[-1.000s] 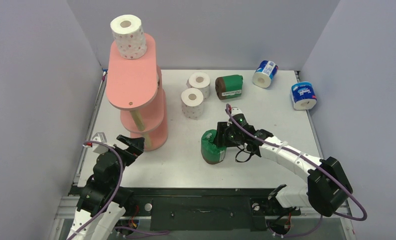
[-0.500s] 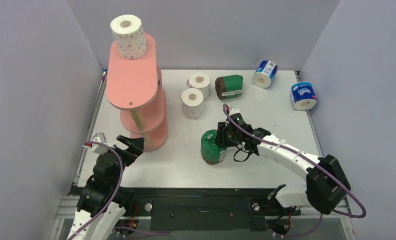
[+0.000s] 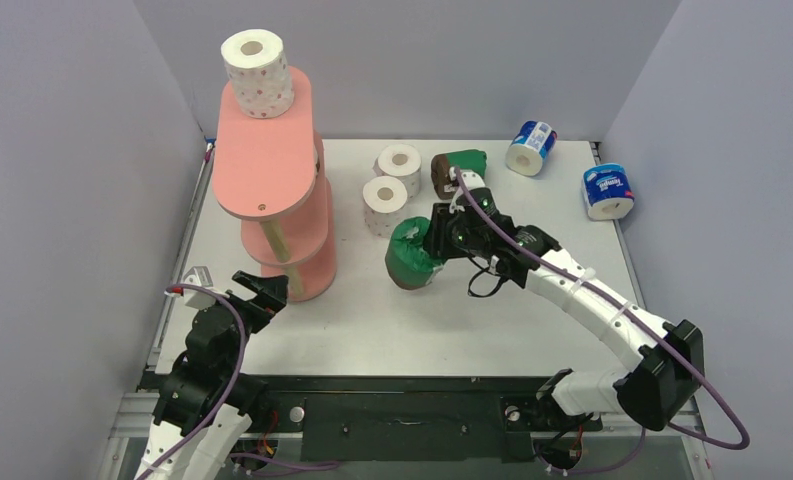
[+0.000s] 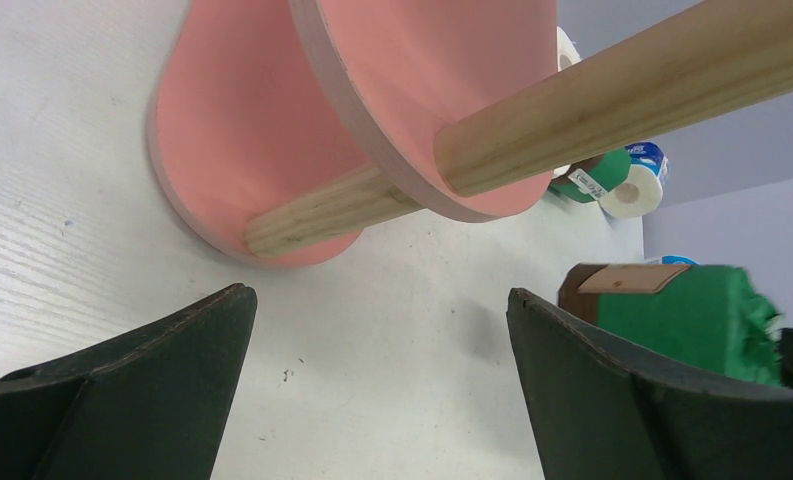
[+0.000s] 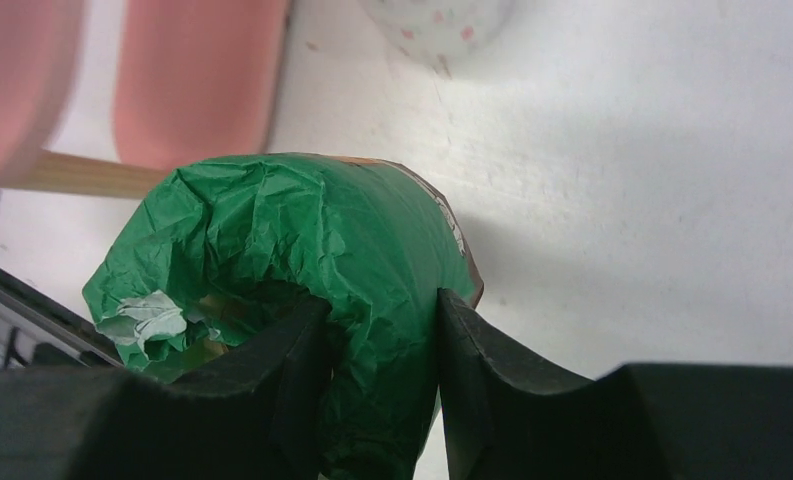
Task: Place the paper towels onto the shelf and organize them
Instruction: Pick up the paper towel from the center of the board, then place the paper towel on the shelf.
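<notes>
Three plain grey walls (image 3: pixel 72 150) enclose the white table (image 3: pixel 532 310). Right gripper (image 3: pixel 434 240) clamps one green-wrapped roll (image 3: pixel 410 258) at table centre, right of the shelf (image 3: pixel 267 160). Left gripper (image 4: pixel 382 330) stands wide open, near left.

right pincer (image 3: pixel 435 242): gripping green-wrapped roll (image 3: pixel 408 262) | dotted roll (image 3: pixel 258 72): atop shelf (image 3: pixel 268 165)
</notes>
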